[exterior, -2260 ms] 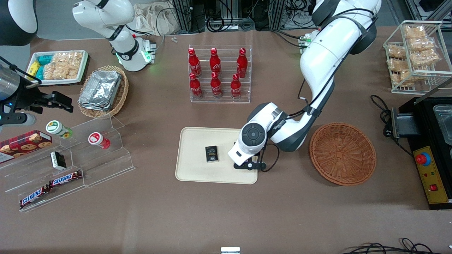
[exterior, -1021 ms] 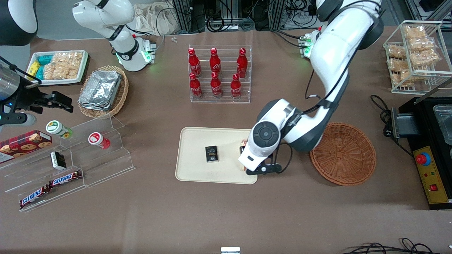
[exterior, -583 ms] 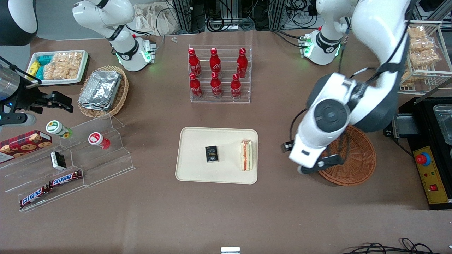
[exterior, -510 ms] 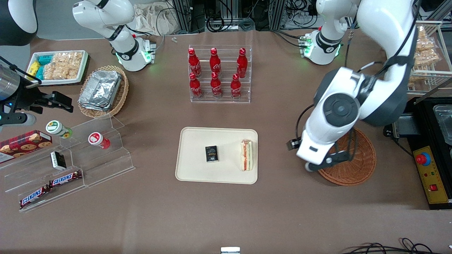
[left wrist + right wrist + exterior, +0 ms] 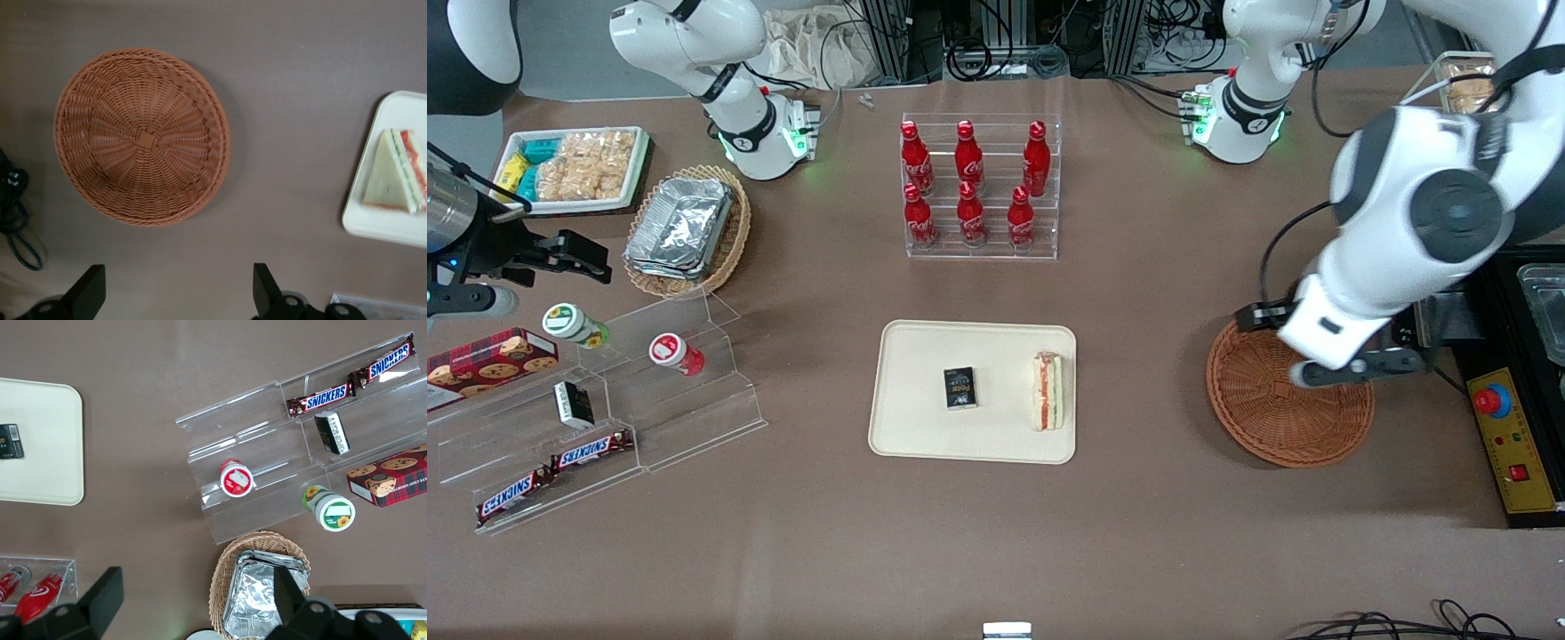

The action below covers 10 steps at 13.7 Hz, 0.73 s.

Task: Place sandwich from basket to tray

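Near the middle of the front view, the sandwich [image 5: 1047, 403] is lying on the tray [image 5: 916, 436], close against the rim that faces the basket [image 5: 1272, 418]. A small black box [image 5: 959, 388] is sitting beside it, well apart.

I am holding my gripper [image 5: 1352, 366] released and empty above the basket, toward the working arm's end of the table. The wrist view shows my fingers [image 5: 263, 290] spread wide with woven wicker, bare table and part of the tray below.

The task is looking finished. The risk I am judging is the sandwich's place near the rim, where a low sweep could knock it off.

My wrist is covering part of the basket's rim, and the wrist view is cutting off most of the tray.
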Available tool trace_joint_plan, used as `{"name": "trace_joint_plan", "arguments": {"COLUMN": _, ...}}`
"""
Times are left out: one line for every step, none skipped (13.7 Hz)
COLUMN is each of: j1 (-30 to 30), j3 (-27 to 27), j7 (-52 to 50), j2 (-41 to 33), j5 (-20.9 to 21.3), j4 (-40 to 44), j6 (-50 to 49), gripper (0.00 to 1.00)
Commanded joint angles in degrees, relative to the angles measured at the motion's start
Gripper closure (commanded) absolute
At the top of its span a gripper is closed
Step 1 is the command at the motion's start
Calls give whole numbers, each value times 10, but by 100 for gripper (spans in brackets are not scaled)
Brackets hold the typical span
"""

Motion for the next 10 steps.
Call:
{"name": "trace_joint_plan", "arguments": {"j1": -5, "j3": 45, "j7": 106, "j2": -44, "j5": -29, "j4": -46, "j6": 14, "gripper": 1}}
{"name": "trace_joint_plan", "arguments": {"j1": -1, "j3": 53, "j7": 140, "j2": -44, "j5": -31, "j4": -45, "j6": 10, "gripper": 0}}
{"name": "trace_joint_plan", "arguments": {"j1": 1, "j3": 58, "j7": 160, "j2": -44, "j5": -31, "j4": -44, "j6": 1, "gripper": 0}}
{"name": "trace_joint_plan", "arguments": {"j1": 0, "j3": 64, "j7": 168, "j2": -41, "j5": -26, "j4": -43, "j6": -2, "gripper": 0}}
{"name": "trace_joint_plan", "arguments": {"j1": 0, "j3": 64, "j7": 169, "j2": -35, "j5": -21, "j4": -32, "j6": -1, "gripper": 0}}
{"name": "trace_joint_plan", "arguments": {"j1": 0, "j3": 64, "j7": 168, "j2": -23, "j5": -19, "j4": -17, "j6": -8, "gripper": 0}}
{"name": "trace_joint_plan", "arguments": {"j1": -1, "j3": 63, "j7": 167, "j2": -15, "j5": -17, "j4": -4, "j6": -12, "gripper": 0}}
{"name": "trace_joint_plan", "arguments": {"j1": 0, "j3": 63, "j7": 167, "j2": -4, "j5": -19, "j4": 12, "j6": -28, "gripper": 0}}
{"name": "trace_joint_plan", "arguments": {"j1": -2, "j3": 62, "j7": 161, "j2": 7, "j5": -19, "j4": 33, "j6": -42, "gripper": 0}}
{"name": "trace_joint_plan", "arguments": {"j1": -3, "j3": 61, "j7": 158, "j2": 18, "j5": -20, "j4": 50, "j6": -54, "gripper": 0}}
